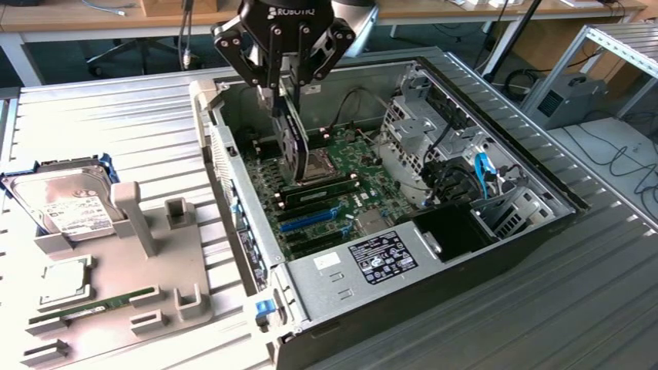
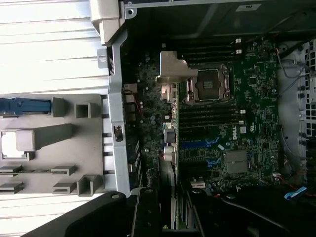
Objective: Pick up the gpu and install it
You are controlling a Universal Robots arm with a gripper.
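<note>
Gripper (image 1: 283,91) clamped on gpu (image 1: 296,150), card hanging upright over mobo (image 1: 360,193) inside open PC case (image 1: 463,254), nr wall beside parts tray (image 1: 123,270).

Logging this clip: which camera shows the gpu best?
The exterior view: the gpu hangs from the claw over the motherboard, its dark broad side visible. The wrist view shows it edge-on, mainly the silvery bracket and the thin card edge.
</note>
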